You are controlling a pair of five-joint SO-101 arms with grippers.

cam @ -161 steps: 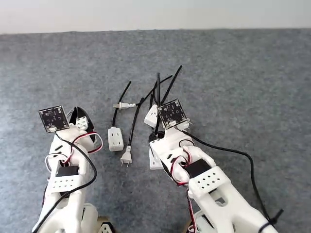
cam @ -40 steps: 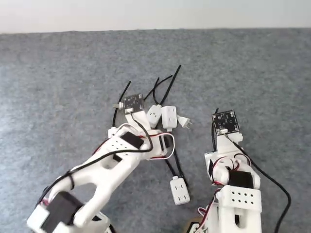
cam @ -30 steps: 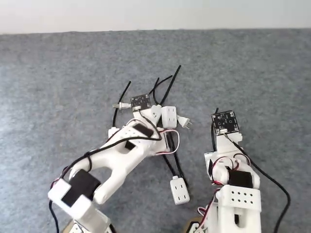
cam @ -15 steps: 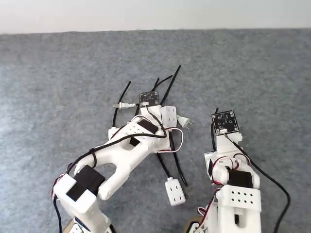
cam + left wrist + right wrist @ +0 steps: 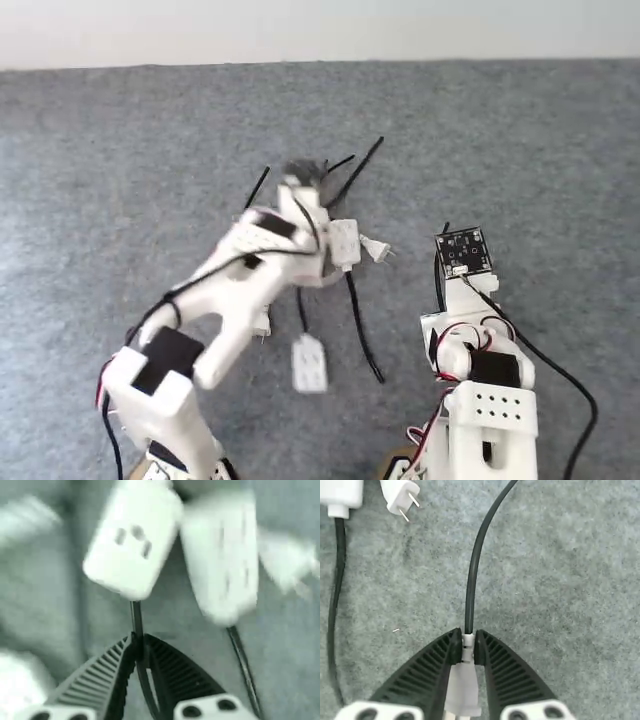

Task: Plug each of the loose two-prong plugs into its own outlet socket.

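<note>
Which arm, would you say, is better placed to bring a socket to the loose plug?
Probably left: the left gripper is shut on the cord right behind a socket, near the plug. The right gripper holds a cord end, farther off.

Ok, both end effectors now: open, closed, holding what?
Left end effector: closed on a black cord.
Right end effector: closed on a white cord end.

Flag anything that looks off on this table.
The left pincer pinches a black cord just behind a tilted white outlet block, not a plug. The right pincer grips a white cord end. A two-prong plug lies loose on the carpet, and the far cords cross in a tangle.
</note>
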